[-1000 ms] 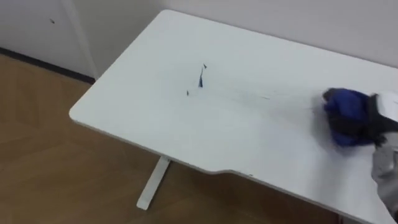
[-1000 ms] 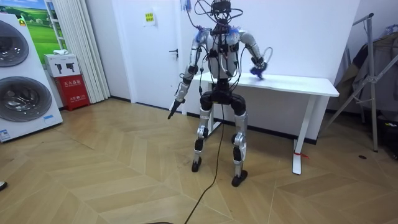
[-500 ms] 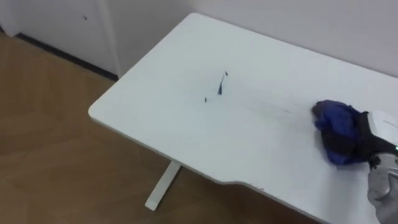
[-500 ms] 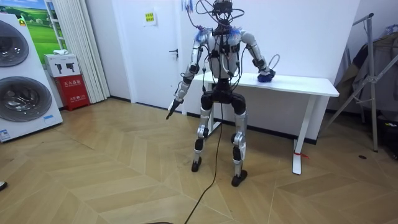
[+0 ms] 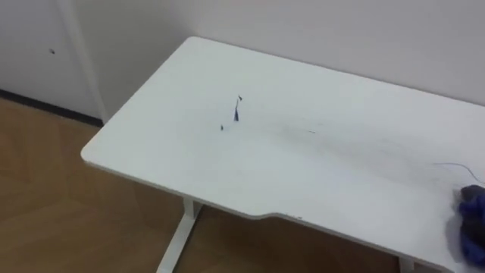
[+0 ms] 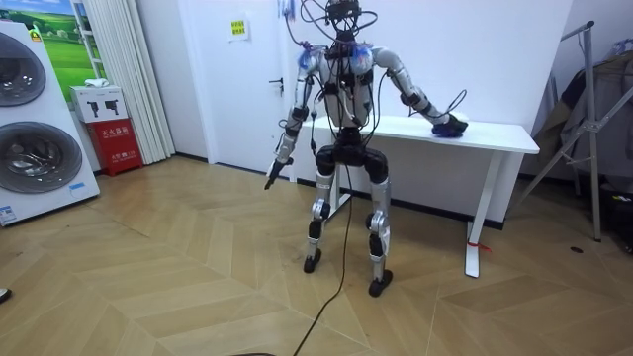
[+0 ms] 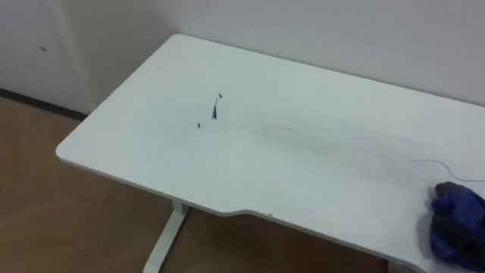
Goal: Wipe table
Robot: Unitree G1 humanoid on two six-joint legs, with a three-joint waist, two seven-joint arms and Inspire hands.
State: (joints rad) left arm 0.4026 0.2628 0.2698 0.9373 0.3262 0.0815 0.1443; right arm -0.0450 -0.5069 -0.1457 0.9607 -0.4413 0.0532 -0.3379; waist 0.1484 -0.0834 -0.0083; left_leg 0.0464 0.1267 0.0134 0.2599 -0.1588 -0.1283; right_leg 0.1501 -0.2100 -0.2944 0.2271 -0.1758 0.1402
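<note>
A white table (image 5: 318, 159) stands against the wall, and I stand at its front edge in the room view. Small dark marks (image 5: 236, 114) sit left of its middle, the same marks (image 7: 214, 112) showing in the right eye view. A thin blue streak (image 7: 432, 163) lies near the right end. A crumpled blue cloth (image 7: 458, 216) rests on the table at the far lower right, the cloth (image 5: 472, 220) cut by the picture's edge. My right hand (image 6: 445, 124) reaches out over the table (image 6: 495, 131) and grips the cloth (image 6: 455, 128). My left hand (image 6: 276, 170) hangs by my side, fingers relaxed.
A washing machine (image 6: 30, 129) and a red box (image 6: 116, 133) stand at the room view's left. A door (image 6: 242, 79) is behind me. A metal stand (image 6: 584, 119) is beyond the table's far end. Wooden floor (image 5: 45, 197) lies left of the table.
My right hand has slid the blue cloth along the table to my right, toward its far end. The eye view has shifted as well. The left arm still hangs.
</note>
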